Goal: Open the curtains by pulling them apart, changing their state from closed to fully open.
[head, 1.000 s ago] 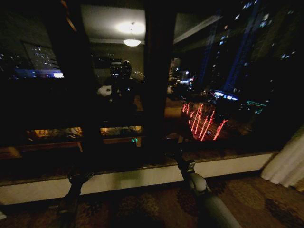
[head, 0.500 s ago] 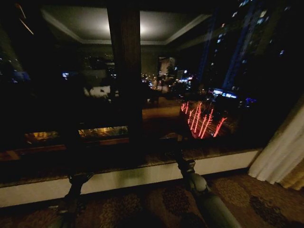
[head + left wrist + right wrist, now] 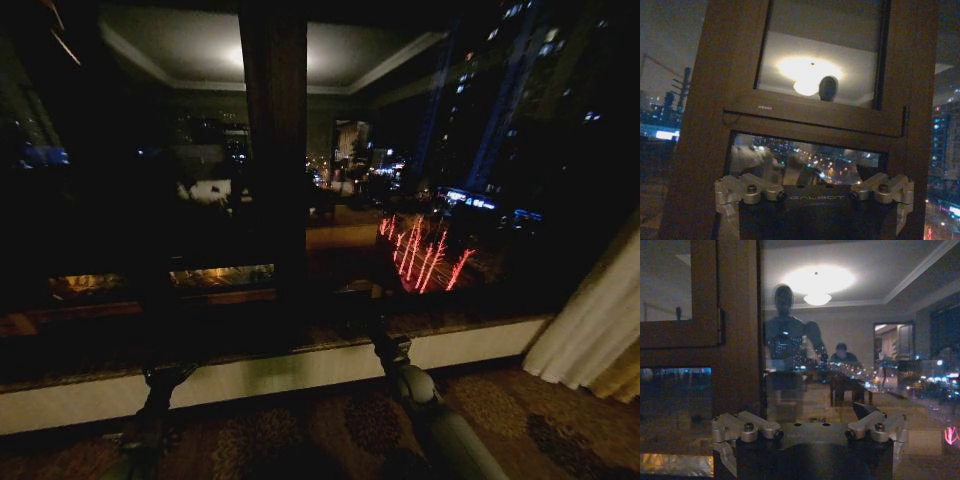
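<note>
A cream-white sheer curtain point(image 3: 588, 330) hangs gathered at the far right edge of the head view and reaches the carpet. The dark window glass point(image 3: 450, 200) beside it is uncovered. My left gripper point(image 3: 166, 378) is held low before the white sill, far to the left of that curtain. My right gripper point(image 3: 384, 345) points at the window near the middle and is well clear of the fabric. In the wrist views, the left gripper point(image 3: 812, 216) and the right gripper point(image 3: 810, 456) have their fingers spread wide with nothing between them, facing the brown window frame.
A broad brown window post point(image 3: 275, 170) stands between the panes. A white sill point(image 3: 300, 368) runs along the wall base above the patterned carpet point(image 3: 330, 430). A thicker golden drape point(image 3: 626, 375) hangs behind the sheer curtain at the right edge.
The whole head view has swung to the right, so the post sits further left and more of the curtain shows at the right edge. Both arms keep their pose.
</note>
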